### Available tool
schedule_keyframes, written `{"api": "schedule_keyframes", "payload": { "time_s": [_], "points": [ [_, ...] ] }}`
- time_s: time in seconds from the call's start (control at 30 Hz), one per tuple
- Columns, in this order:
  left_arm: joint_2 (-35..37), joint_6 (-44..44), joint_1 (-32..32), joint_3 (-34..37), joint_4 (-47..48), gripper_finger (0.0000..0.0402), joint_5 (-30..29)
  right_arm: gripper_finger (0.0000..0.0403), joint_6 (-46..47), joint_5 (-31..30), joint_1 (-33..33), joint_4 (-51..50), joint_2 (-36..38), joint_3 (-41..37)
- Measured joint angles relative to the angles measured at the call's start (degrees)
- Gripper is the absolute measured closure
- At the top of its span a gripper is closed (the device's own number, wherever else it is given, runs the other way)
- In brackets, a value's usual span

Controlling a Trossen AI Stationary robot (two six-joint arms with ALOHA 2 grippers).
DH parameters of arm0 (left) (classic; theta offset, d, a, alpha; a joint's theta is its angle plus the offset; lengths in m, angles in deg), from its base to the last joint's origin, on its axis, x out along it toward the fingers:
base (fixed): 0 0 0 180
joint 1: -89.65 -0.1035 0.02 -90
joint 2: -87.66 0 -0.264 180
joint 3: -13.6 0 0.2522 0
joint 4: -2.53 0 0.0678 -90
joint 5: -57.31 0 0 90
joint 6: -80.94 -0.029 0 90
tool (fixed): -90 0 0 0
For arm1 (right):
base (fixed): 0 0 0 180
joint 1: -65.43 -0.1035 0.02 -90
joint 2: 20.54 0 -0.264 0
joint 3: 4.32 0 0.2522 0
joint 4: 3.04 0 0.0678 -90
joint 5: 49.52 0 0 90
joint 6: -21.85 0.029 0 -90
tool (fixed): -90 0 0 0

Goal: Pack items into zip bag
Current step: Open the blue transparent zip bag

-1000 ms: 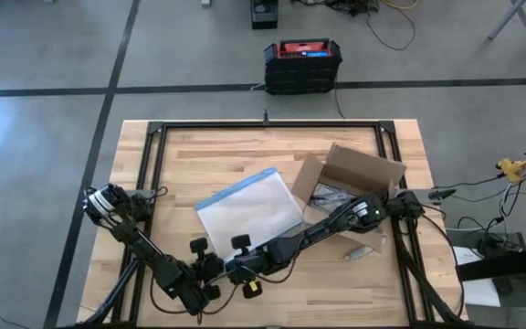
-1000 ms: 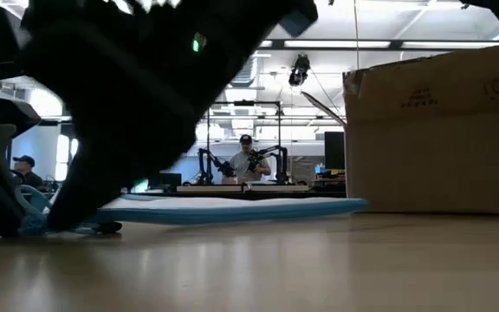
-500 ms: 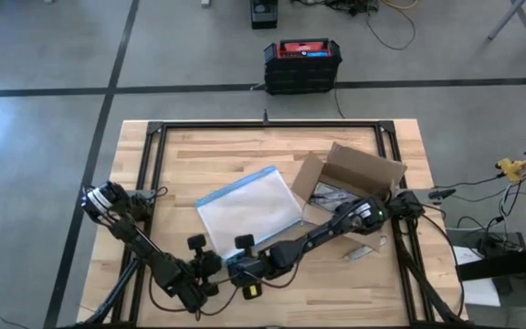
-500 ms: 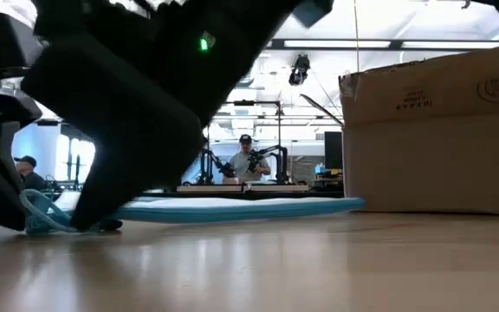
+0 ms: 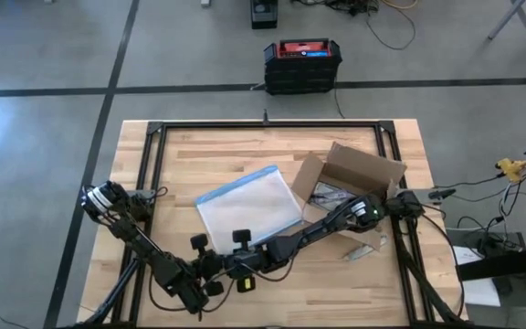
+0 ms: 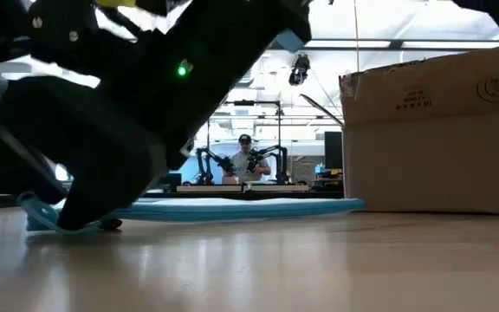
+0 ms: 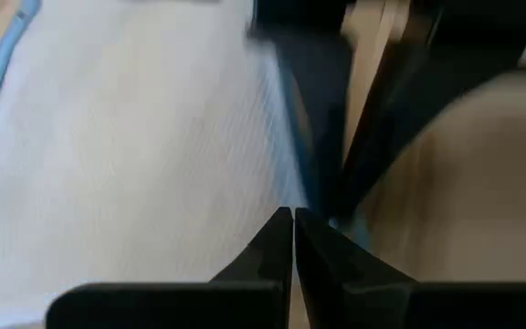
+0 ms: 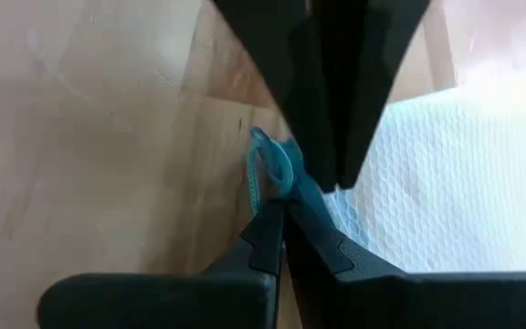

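Beside the zip bag [image 5: 247, 207], a cardboard box [image 5: 362, 175] with open flaps.

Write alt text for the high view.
Both dark arms reach to the near corner of the zip bag on a wooden table, the left pincer and right pincer meeting there. An open cardboard box sits beside the bag.

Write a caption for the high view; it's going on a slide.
Both grippers, left and right, meet at the zip bag's near corner beside the cardboard box.
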Motion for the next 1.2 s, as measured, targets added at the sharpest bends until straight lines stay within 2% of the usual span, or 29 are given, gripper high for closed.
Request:
{"api": "schedule_keyframes", "payload": {
  "time_s": [0.2,0.37,0.53,0.97,1.2],
  "points": [
    [-1.94,0.92,-0.18,2.37,-3.10,0.0401,0.06,0.0403,0.67,-0.06,-0.15,-1.43,-0.24,0.04],
    [-2.02,2.94,-0.08,4.64,-3.46,0.0401,0.22,0.0403,3.20,-0.04,-0.27,-9.61,0.79,0.81],
    [-2.05,2.73,0.11,4.80,-3.46,0.0401,0.41,0.0403,5.07,-0.09,-0.33,-17.06,1.51,0.90],
    [-2.15,2.62,2.04,4.89,-3.68,0.0401,0.40,0.0403,7.79,-0.16,-1.34,-25.87,1.67,0.98],
    [-1.07,2.09,2.34,4.67,-3.33,0.0401,2.38,0.0403,10.55,3.02,-2.21,-29.41,3.39,0.92]
  ]
}}
